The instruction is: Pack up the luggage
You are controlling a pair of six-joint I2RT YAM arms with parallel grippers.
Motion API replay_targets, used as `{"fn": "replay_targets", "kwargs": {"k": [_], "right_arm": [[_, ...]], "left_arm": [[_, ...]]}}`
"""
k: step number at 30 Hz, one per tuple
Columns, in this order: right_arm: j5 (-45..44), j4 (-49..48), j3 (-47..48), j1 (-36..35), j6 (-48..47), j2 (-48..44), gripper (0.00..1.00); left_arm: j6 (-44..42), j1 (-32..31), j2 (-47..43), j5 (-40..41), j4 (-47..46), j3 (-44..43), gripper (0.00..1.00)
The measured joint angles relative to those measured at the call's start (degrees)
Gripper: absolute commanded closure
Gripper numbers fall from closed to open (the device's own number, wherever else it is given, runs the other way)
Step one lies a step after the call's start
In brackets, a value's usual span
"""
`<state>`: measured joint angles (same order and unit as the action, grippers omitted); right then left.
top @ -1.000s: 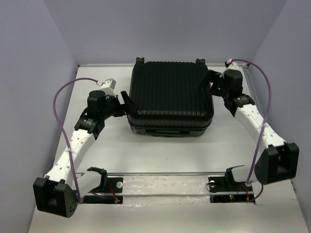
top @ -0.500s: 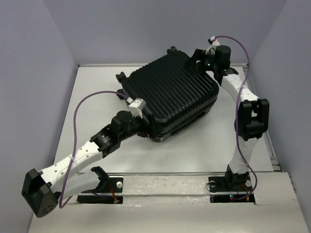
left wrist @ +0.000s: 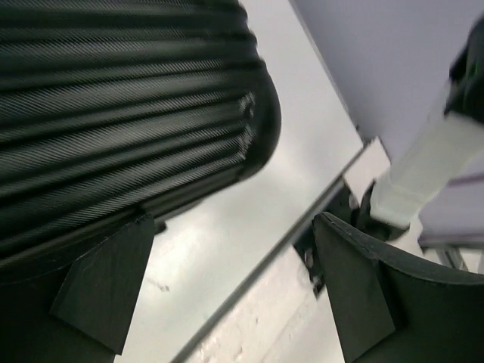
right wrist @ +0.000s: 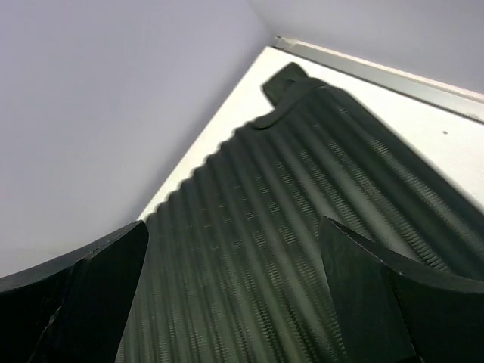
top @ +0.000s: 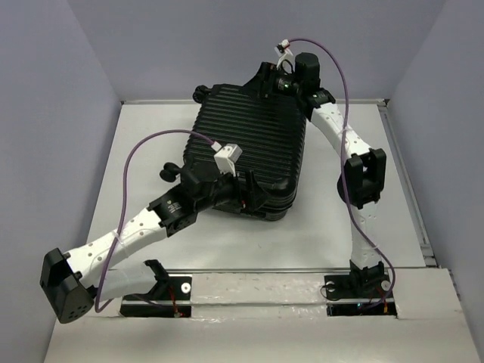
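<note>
The luggage (top: pixel 246 155) lies closed and skewed on the table (top: pixel 151 136), wedged between both pincers. The left gripper (top: pixel 246 198) gapes wide at its near edge, the right gripper (top: pixel 278 79) equally wide over the far corner — neither clamps anything. It looks heavy, rigid and slick-ribbed — better pushed at edges or corners than pinched.

overhead view; wrists near luggage (top: pixel 246 147)
</note>
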<state>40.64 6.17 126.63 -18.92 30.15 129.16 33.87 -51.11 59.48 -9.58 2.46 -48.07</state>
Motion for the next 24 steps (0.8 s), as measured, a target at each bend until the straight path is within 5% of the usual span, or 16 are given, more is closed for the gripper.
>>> {"fn": "replay_targets", "kwargs": {"k": [5, 9, 13, 15, 17, 19, 22, 24], "right_arm": [[0.26, 2.47, -0.66, -1.01, -1.90, -7.65, 0.00], [-0.57, 1.11, -9.20, 0.20, -5.49, -22.75, 0.02], [-4.61, -5.20, -31.47, 0.98, -8.85, -45.53, 0.79], [-8.04, -9.27, -49.66, 0.90, -9.79, -59.80, 0.91], [-12.79, -14.23, -68.83, 0.79, -9.35, -74.62, 0.92], [-16.74, -14.36, -85.90, 0.90, -8.57, -88.11, 0.81], [-20.17, -13.90, -104.41, 0.92, -5.27, -98.60, 0.60], [-21.66, -11.54, -113.79, 0.92, -2.99, -104.32, 0.56]], "left_arm": [[-1.79, 5.57, 1.14, 3.26, -3.78, -3.63, 0.01], [-2.29, 6.34, 1.92, 4.17, -4.37, -3.93, 0.01], [-2.32, 6.32, 1.38, 4.11, -4.33, -3.85, 0.01], [-2.32, 6.19, -0.31, 3.93, -4.35, -2.86, 0.01], [-2.23, 5.20, -2.67, 3.74, -4.24, -1.14, 0.01], [-1.95, 3.23, -4.79, 3.65, -3.85, 0.72, 0.01], [-1.14, -1.97, -6.38, 4.33, -3.45, 3.15, 0.01], [-0.39, -5.27, -6.10, 5.29, -3.28, 4.46, 0.01]]}}
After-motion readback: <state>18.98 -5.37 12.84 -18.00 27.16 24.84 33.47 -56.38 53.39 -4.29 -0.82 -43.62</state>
